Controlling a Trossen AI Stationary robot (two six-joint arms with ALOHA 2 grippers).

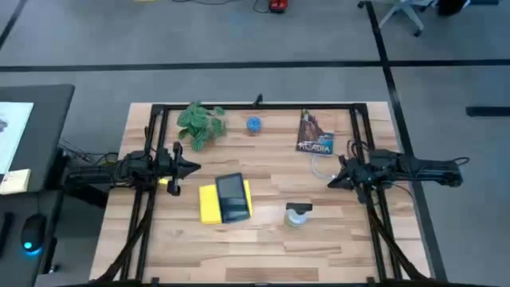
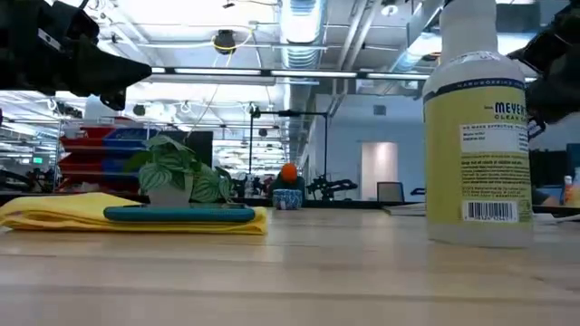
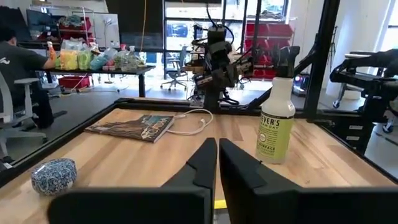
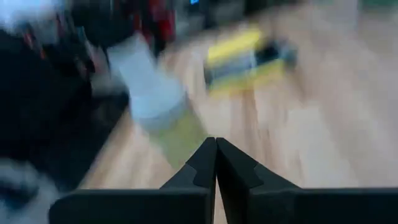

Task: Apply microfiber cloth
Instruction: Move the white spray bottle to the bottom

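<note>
Yellow cloth (image 1: 209, 204) is lying flat under the tablet (image 1: 232, 196), near the left claw (image 1: 194, 167); both claws are closed, empty, right claw (image 1: 331, 182) well apart

The high view looks straight down on the whole surface (image 1: 263, 239), the spray bottle (image 1: 298, 214) near its middle; the low view sits at surface height just beside that bottle (image 2: 478, 127), facing the room behind; the left wrist view faces the bottle (image 3: 277, 118) across the surface; the right wrist view shares it, blurred.
</note>
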